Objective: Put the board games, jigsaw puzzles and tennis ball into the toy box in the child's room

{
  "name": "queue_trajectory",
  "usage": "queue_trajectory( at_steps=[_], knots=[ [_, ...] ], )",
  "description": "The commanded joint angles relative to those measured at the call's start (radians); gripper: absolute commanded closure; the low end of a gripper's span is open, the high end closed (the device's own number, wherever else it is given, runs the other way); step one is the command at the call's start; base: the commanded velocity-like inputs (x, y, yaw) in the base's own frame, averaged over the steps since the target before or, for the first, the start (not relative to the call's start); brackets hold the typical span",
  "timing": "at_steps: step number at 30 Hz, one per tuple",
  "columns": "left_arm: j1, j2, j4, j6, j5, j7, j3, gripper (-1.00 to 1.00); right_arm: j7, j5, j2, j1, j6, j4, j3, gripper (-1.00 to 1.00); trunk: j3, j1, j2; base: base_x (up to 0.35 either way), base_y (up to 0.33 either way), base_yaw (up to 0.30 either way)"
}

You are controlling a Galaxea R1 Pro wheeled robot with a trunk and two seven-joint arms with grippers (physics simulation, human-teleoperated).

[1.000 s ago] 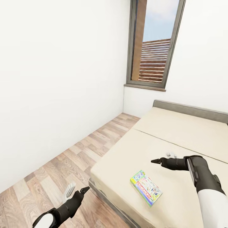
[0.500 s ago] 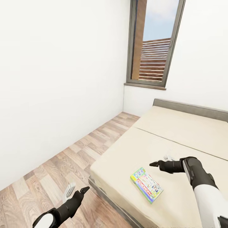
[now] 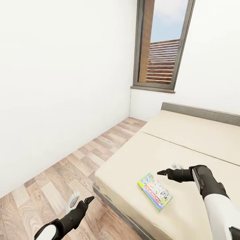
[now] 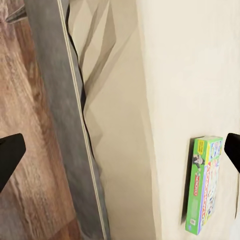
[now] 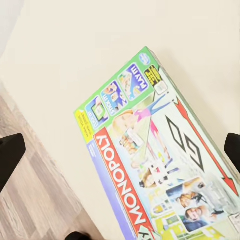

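One board game [image 3: 154, 195] on the bed [image 3: 186, 143], flat near the mattress's front edge, green with red lettering. Right gripper [image 3: 166, 169] now drawn in closer above the box than a second ago, jaws spread wide and empty: likely lining up for a pick. Forearm level, fingers aimed toward the left wall. Left gripper [image 3: 80, 199] low over the floor beside the bed frame, jaws wide, nothing held.
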Motion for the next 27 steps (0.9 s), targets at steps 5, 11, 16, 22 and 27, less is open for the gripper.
queue_trajectory(
  at_steps=[5,11,16,22,27],
  knots=[
    [-0.001,0.001,-0.002,0.000,0.009,0.007,-0.001,-1.00,0.012,0.010,0.001,-0.001,0.004,-0.001,-0.003,-1.00,-0.017,0.019,-0.036,0.000,0.000,0.000],
    [-0.001,0.001,-0.002,0.000,0.009,0.007,-0.001,-1.00,0.016,0.010,0.000,-0.001,0.004,-0.001,-0.004,-1.00,-0.036,0.042,-0.078,0.000,0.000,0.000],
    [-0.001,0.001,-0.001,-0.001,0.009,0.007,-0.001,-1.00,0.016,0.009,0.000,-0.001,0.003,-0.001,-0.005,-1.00,-0.051,0.061,-0.113,0.000,0.000,0.000],
    [-0.001,0.001,-0.002,-0.001,0.009,0.007,-0.001,-1.00,0.013,0.011,0.001,-0.001,0.003,-0.001,-0.004,-1.00,-0.070,0.084,-0.155,0.000,0.000,0.000],
    [-0.001,0.001,-0.002,-0.001,0.009,0.007,-0.001,-1.00,0.014,0.011,0.001,-0.001,0.003,-0.003,-0.003,-1.00,-0.086,0.103,-0.190,0.000,0.000,0.000]
  ],
)
